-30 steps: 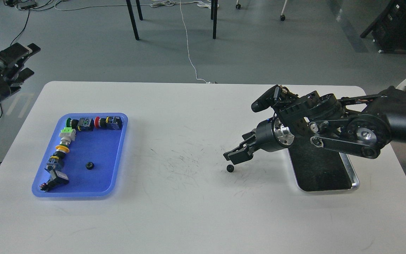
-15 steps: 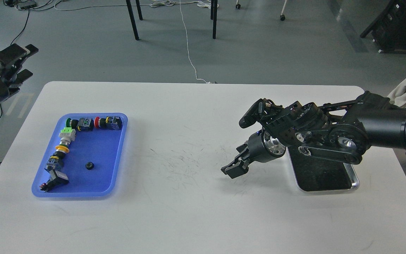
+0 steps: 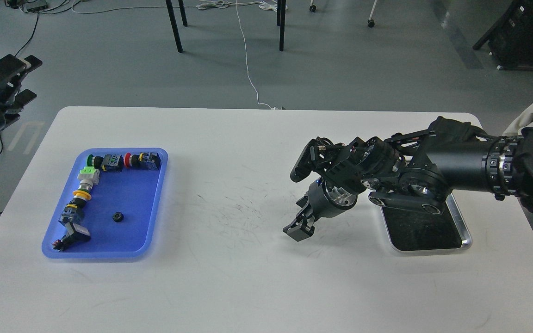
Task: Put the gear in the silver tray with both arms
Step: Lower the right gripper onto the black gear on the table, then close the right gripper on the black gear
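My right gripper (image 3: 300, 225) points down and left, its fingertips low over the white table (image 3: 248, 286), left of the silver tray (image 3: 465, 231). Its fingers look apart and I see nothing held between them. The small black gear that lay on the table at this spot is now hidden behind the gripper. My right arm crosses over the far part of the silver tray, whose dark bottom looks empty. A second small black gear (image 3: 117, 216) lies in the blue tray (image 3: 153, 231). My left gripper (image 3: 14, 81) is open and empty, raised off the table's far left corner.
The blue tray holds several push-button and switch parts along its far and left sides (image 3: 86, 178). Chair and table legs (image 3: 174, 27) and a white cable (image 3: 248, 69) are on the floor beyond the table's far edge.
My right arm has swung left and down, so the gripper now covers the gear that lay on the table. My left gripper has drifted further left.
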Controlling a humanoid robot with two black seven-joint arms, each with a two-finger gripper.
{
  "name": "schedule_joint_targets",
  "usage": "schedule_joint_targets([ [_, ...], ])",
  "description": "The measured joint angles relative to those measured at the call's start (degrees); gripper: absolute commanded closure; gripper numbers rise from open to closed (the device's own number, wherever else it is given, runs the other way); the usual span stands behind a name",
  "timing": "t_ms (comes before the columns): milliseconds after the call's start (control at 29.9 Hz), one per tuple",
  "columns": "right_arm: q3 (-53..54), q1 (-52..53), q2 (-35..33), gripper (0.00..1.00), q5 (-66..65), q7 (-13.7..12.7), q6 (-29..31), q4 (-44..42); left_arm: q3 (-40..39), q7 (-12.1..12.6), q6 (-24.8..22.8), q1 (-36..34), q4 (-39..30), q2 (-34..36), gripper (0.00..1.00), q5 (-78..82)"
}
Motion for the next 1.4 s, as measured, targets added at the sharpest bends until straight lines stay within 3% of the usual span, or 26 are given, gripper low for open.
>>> schedule_joint_targets([
  [668,-3.4,1.2,-0.1,0.22,-1.3,3.6,0.9,-0.9,0.0,0.0,0.3,0.1,0.0,0.4,0.02,-0.1],
  [1403,-4.3,0.9,2.2,0.39,-1.3,5.2,2.8,-3.5,0.0,0.0,0.4,0.3,0.0,0.6,0.02,-0.5],
])
